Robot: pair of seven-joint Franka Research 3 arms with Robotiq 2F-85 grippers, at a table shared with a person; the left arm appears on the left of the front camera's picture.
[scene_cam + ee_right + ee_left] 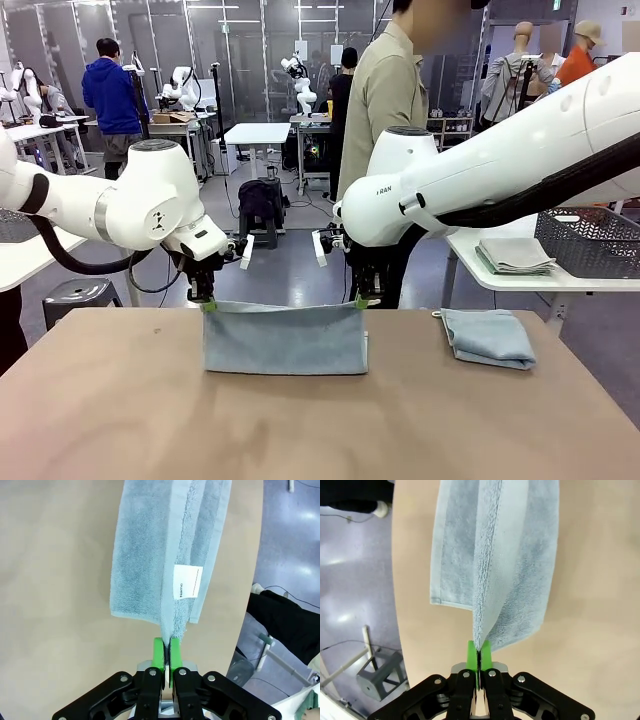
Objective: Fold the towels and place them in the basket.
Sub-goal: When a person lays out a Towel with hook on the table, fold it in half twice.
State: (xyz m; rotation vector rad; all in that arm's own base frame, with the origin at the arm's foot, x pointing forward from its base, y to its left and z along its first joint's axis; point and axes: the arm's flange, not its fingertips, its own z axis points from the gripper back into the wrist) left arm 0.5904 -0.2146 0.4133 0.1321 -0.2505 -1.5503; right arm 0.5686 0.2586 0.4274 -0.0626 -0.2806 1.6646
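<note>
Left jaws are clamped tight on one top corner of the towel [285,338], and right jaws are pinched shut on the other top corner. The towel hangs doubled between them, its lower part resting on the counter [300,430]. The name tag [188,582] shows at the right-hand end. Looks mid-fold: first fold in, not finished. A second towel [488,337] lies folded on the counter to the right, not yet binned. The basket [590,245] sits well apart on a white side table [500,280]; can't tell its contents. Left: finish this fold, then move both towels into the basket.
</note>
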